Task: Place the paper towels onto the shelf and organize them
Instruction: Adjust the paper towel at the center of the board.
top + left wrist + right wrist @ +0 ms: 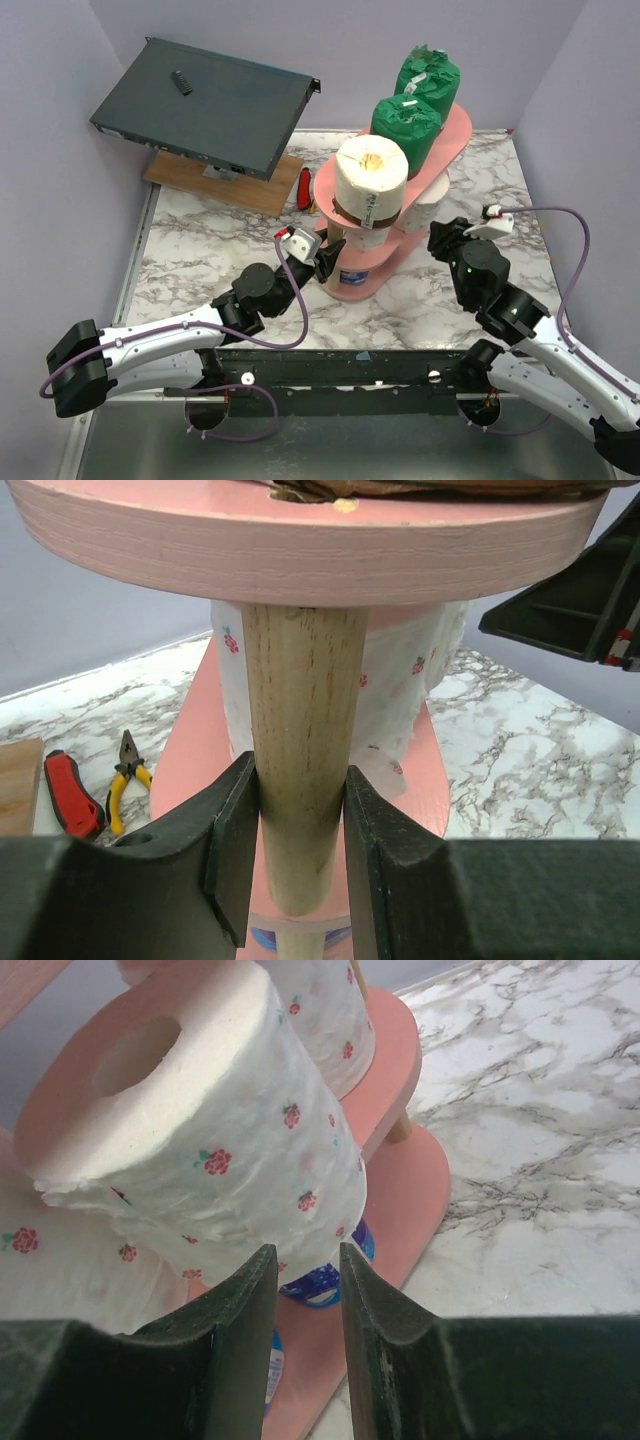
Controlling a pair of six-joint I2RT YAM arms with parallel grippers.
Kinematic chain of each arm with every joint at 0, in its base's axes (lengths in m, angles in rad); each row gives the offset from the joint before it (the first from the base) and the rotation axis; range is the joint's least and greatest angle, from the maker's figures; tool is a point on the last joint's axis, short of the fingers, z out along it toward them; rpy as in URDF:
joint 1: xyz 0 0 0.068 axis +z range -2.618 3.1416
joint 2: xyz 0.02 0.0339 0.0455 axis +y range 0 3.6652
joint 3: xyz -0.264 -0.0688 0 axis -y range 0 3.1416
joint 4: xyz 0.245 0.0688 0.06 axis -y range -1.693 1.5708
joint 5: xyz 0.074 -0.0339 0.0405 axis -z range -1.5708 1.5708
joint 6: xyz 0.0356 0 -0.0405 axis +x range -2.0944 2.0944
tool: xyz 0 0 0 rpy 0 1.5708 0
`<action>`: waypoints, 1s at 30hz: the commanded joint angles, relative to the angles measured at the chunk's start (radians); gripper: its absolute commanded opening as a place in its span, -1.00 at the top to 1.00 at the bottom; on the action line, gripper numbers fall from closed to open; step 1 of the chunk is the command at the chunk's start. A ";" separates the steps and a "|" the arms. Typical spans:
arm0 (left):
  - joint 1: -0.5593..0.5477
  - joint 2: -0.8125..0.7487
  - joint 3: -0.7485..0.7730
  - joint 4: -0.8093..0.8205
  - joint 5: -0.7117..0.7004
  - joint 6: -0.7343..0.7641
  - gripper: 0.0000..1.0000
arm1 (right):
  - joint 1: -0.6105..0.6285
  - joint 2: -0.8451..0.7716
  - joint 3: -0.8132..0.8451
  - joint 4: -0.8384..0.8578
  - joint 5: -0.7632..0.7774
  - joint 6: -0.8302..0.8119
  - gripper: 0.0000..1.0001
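The pink three-tier shelf point(462, 125) stands mid-table. Its top board holds two green-wrapped paper towels point(405, 122) point(428, 78) and a bare white roll with a brown band point(372, 170). My left gripper point(325, 262) is shut on a wooden dowel post point(300, 710) under the top board point(300, 540). My right gripper point(437, 238) is at the shelf's right side, jaws a little apart and empty point(300, 1255), just below a tilted flower-printed white roll point(200, 1110) on the middle board point(400, 1050). A blue-and-white wrapped roll point(330, 1280) lies on the bottom board.
A dark grey flat metal box point(205, 105) rests on a wooden board point(215, 180) at the back left. Yellow-handled pliers point(305, 188) lie beside the shelf, also in the left wrist view point(70, 795). Grey walls close in the table.
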State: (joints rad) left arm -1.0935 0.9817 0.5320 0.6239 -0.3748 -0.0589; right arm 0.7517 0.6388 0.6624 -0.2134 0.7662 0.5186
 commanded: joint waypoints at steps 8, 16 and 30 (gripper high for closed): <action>-0.009 -0.043 -0.014 -0.061 -0.092 -0.042 1.00 | 0.004 0.079 -0.025 0.204 -0.052 -0.088 0.30; -0.013 -0.048 -0.015 -0.069 -0.098 -0.045 1.00 | 0.003 0.160 -0.030 0.305 -0.116 -0.107 0.30; -0.020 -0.041 -0.018 -0.082 -0.094 -0.069 1.00 | -0.017 0.227 -0.040 0.385 -0.154 -0.117 0.30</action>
State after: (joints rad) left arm -1.1042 0.9676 0.5320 0.6006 -0.3893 -0.0830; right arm 0.7498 0.8394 0.6399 0.1230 0.6353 0.4171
